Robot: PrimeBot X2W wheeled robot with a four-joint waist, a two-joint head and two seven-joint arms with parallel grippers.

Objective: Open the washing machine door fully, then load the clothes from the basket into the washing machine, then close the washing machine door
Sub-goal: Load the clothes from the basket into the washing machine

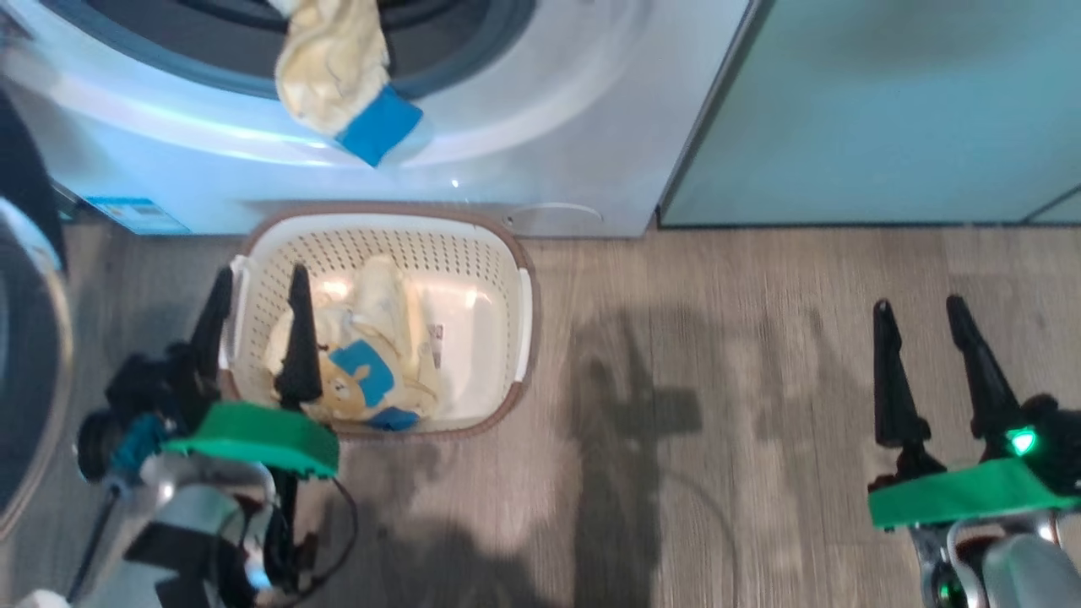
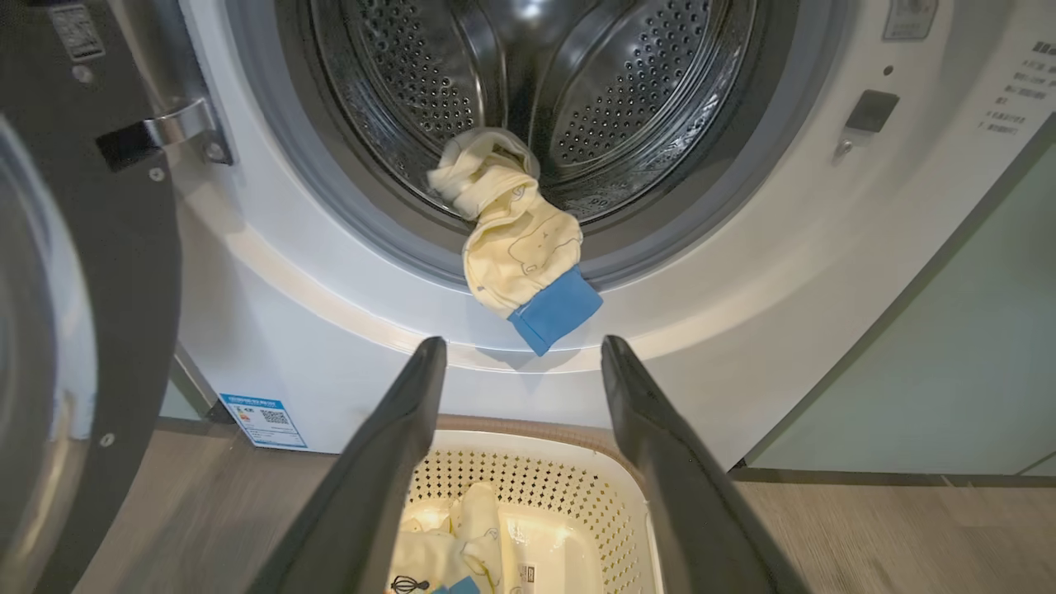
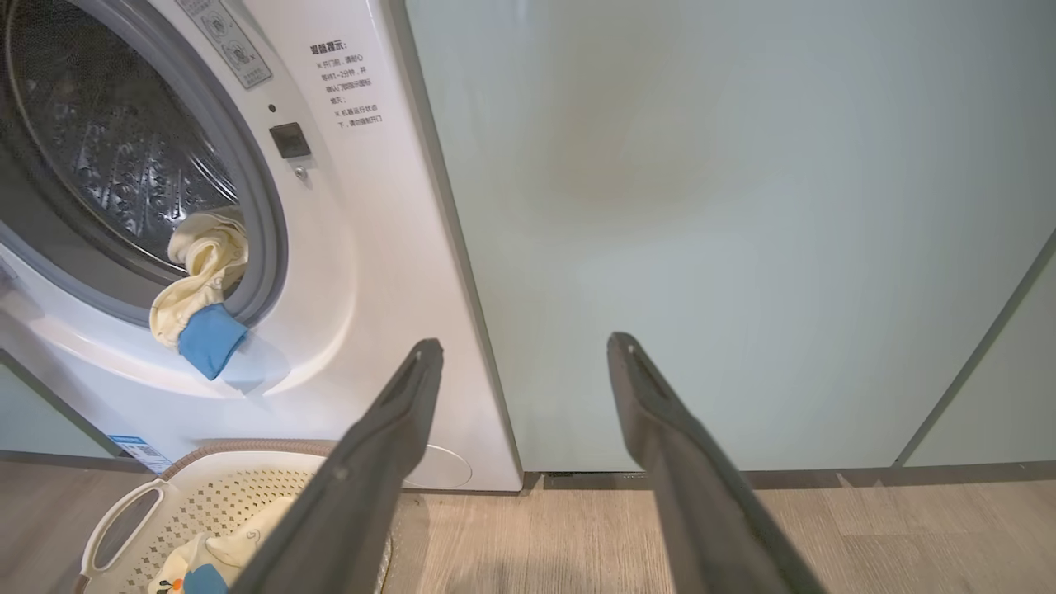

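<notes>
A pale-yellow garment (image 2: pixel 516 247) with a blue cuff is hanging over the washing machine (image 2: pixel 330 346) opening's grey ring (image 2: pixel 272 165) — half inside. A bear-print garment (image 1: pixel 363 376) is lying in the cream basket (image 1: pixel 507 253). The blue-and-white sticker (image 2: pixel 264 421) is showing print too small to read. The left end effector (image 1: pixel 260 274), above the basket, and the right end effector (image 1: pixel 919 304) are both gaping — released, holding nothing.

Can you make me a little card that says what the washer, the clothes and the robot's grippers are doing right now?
door: washing machine door swung open
machine: washing machine, drum showing
hanging piece: yellow garment with blue cuff, draped over the opening's rim, partly inside, partly outside
basket: basket on the floor in front of the machine
in basket: bear-print clothes
left gripper: left gripper open, empty, over the basket's left side
right gripper: right gripper open, empty, over bare floor
</notes>
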